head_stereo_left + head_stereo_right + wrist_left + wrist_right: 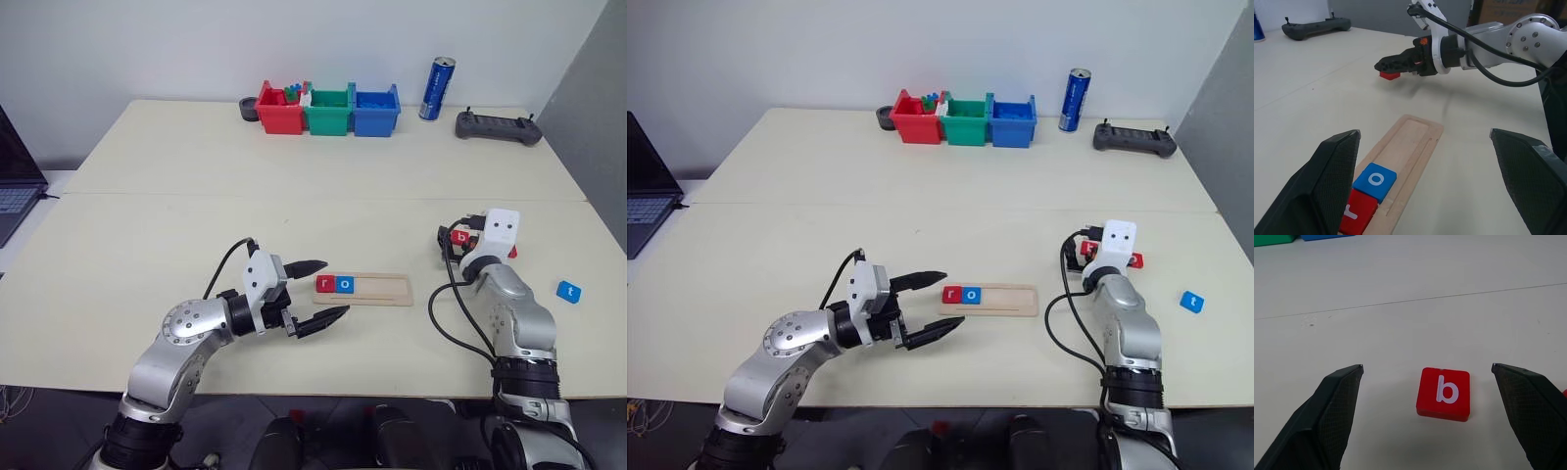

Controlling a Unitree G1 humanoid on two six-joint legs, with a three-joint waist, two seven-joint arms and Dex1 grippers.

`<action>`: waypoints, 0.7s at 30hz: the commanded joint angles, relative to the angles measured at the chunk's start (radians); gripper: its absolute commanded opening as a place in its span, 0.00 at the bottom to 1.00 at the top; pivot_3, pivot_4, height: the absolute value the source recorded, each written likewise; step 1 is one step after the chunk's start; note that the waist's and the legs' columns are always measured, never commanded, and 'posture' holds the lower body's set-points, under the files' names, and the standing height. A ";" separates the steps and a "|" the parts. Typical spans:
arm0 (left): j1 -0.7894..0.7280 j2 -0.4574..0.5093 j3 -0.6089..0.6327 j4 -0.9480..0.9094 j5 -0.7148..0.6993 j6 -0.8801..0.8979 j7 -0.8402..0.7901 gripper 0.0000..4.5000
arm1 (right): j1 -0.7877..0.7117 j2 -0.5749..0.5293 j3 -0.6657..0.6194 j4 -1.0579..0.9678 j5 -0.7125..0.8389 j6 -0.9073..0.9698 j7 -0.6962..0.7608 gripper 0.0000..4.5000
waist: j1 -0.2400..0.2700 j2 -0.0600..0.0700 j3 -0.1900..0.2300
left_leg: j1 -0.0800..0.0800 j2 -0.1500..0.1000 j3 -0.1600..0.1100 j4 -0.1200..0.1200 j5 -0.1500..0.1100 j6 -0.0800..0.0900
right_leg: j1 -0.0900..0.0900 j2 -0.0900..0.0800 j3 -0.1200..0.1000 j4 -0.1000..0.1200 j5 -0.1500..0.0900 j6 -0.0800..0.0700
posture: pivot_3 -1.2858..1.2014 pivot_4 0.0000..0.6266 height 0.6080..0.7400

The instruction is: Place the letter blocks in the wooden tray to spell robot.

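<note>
Lining up on the red "b" block

My right gripper (pixel 1427 418) hangs spread around the red "b" block (pixel 1443 393) on the tabletop (pixel 1400 323); I should centre, lower, then pinch. Left gripper (pixel 320 292) spread beside the wooden tray (pixel 377 288).

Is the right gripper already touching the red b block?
Apart. The right wrist view shows the red b block lying on the table with clear gaps to both fingers of the open right gripper.

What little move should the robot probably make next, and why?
Probably ease the right pincer down and close on the red b block: it lies flat between the open fingers, and the wooden tray holds only r and o.
</note>
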 commanded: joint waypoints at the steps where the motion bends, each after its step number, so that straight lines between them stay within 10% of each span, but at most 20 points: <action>1: 0.004 0.008 0.019 -0.058 -0.031 0.008 0.012 1.00 | -0.022 0.005 -0.013 0.017 -0.016 -0.036 -0.023 1.00 | 0.000 0.000 0.000 | 0.000 0.000 0.000 0.000 0.000 0.000 | 0.000 0.000 0.000 0.000 0.000 0.000 | 0.52 0.24 1.00; 11: 0.000 0.035 0.021 -0.038 -0.038 -0.002 0.003 1.00 | -0.041 0.009 -0.003 0.119 -0.035 -0.051 -0.025 1.00 | -0.001 0.000 0.000 | 0.000 0.000 0.000 0.000 0.000 0.000 | 0.000 0.000 0.000 0.000 0.000 0.000 | 0.52 0.24 1.00; 21: 0.001 0.045 0.026 -0.021 -0.037 -0.018 -0.009 1.00 | -0.013 0.007 0.012 0.093 -0.060 -0.041 -0.024 0.34 | -0.006 0.001 0.000 | 0.001 0.001 0.000 0.000 0.000 0.000 | 0.000 0.001 0.000 0.000 0.000 0.000 | 0.52 0.24 1.00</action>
